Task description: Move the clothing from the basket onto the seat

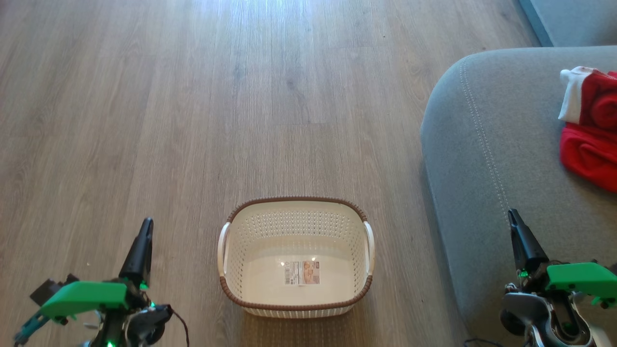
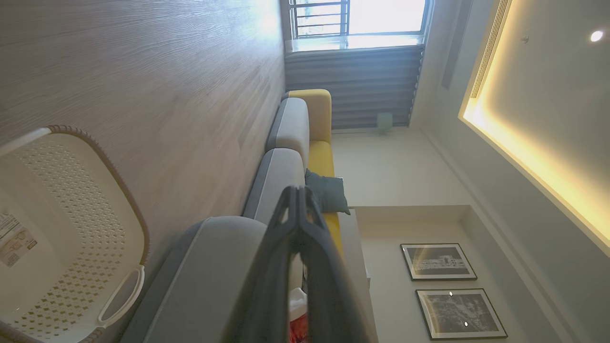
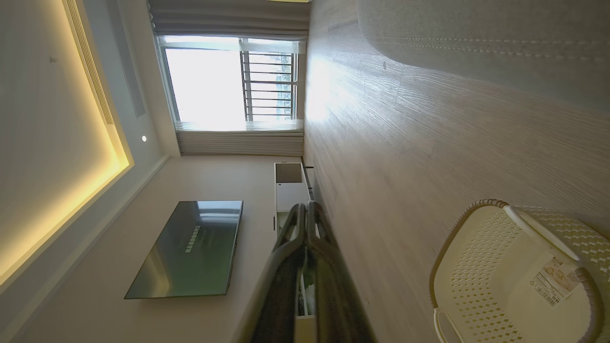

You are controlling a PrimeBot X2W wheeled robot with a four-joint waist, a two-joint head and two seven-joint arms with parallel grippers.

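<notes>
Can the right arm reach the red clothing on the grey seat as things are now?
Probably yes: the right gripper hangs over the near part of the seat, and only bare cushion lies between it and the clothing farther along.

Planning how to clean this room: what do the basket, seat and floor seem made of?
The basket looks like moulded cream plastic, glossy, with punched holes; its brown rim imitates weave. The seat is matt grey upholstery fabric with pale stitching. The floor shows wood-grain planks with a soft sheen; wood or laminate, unclear.
</notes>
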